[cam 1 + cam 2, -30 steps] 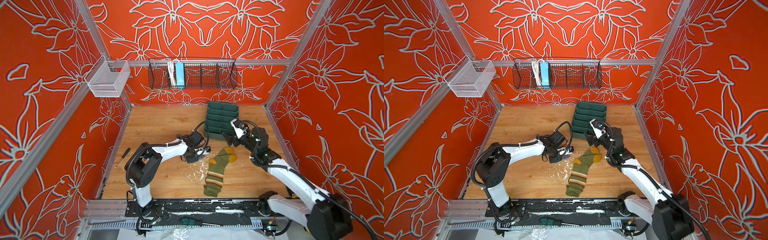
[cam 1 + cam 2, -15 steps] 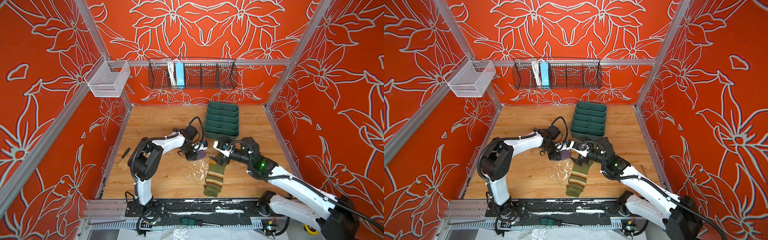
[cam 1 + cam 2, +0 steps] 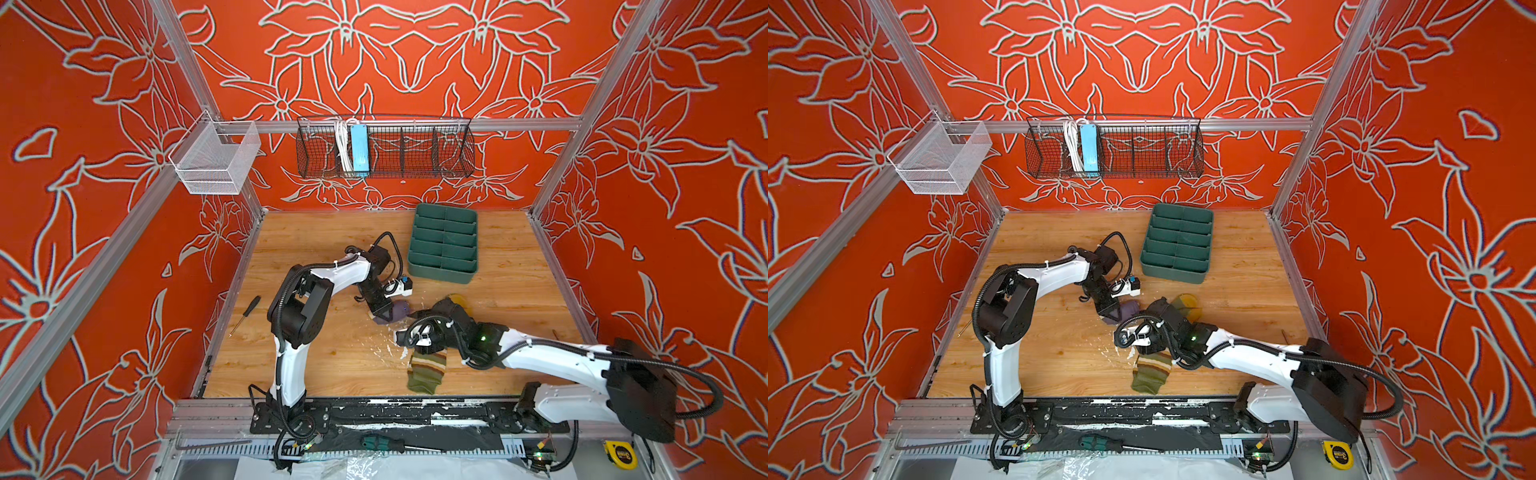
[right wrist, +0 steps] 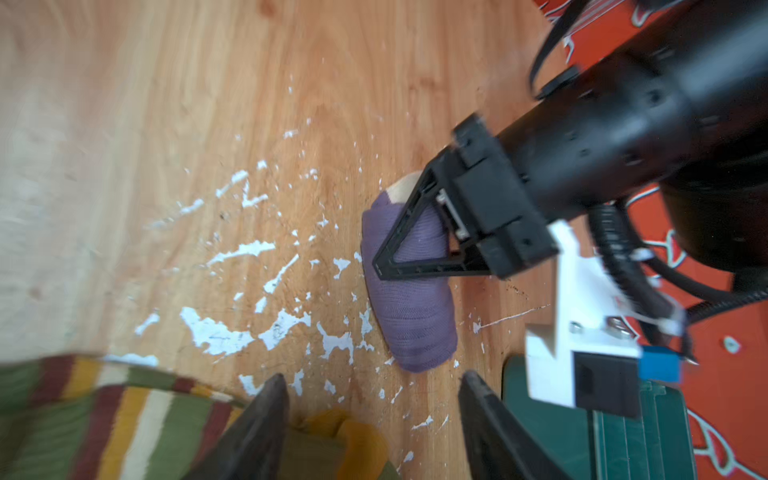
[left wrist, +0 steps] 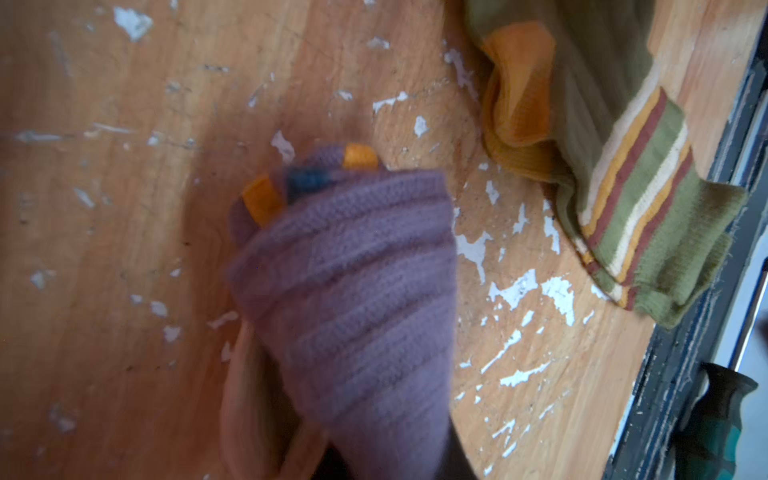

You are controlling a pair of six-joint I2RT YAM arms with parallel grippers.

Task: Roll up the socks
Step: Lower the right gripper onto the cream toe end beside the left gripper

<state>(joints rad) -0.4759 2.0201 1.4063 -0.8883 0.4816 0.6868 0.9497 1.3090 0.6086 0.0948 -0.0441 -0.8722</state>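
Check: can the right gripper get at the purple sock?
Probably yes: the right gripper, jaws open, faces the purple sock with nothing between, though the left gripper clamps its far part.

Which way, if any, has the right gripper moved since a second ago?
Yes: the right gripper has left the green tray's near corner, moving back and leftward toward the purple sock.
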